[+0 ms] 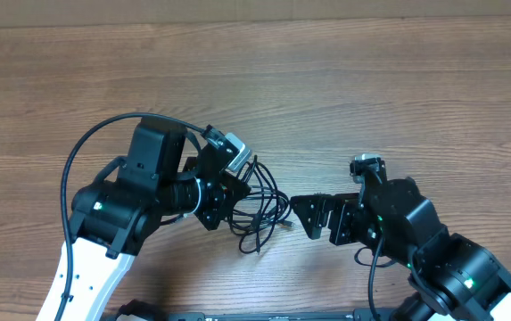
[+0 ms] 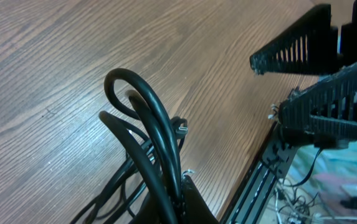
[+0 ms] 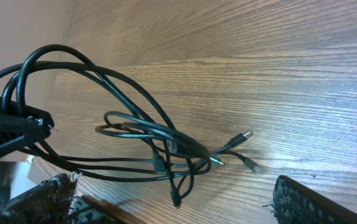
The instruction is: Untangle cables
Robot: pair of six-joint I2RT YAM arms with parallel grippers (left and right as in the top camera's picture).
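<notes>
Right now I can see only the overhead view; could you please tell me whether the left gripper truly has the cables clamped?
Observer: Yes. In the left wrist view the left gripper is shut on the cables, which arch up doubled from its grip.
Operator: Thank you. Where are the plug connectors?
Observer: The right wrist view shows at least three metal-tipped plug connectors hanging above the wooden table, sticking out of the tangle's side.
Operator: Is the right gripper touching them?
Observer: Not that I can see. The right gripper is open, and its fingers stand wide of the cables.
</notes>
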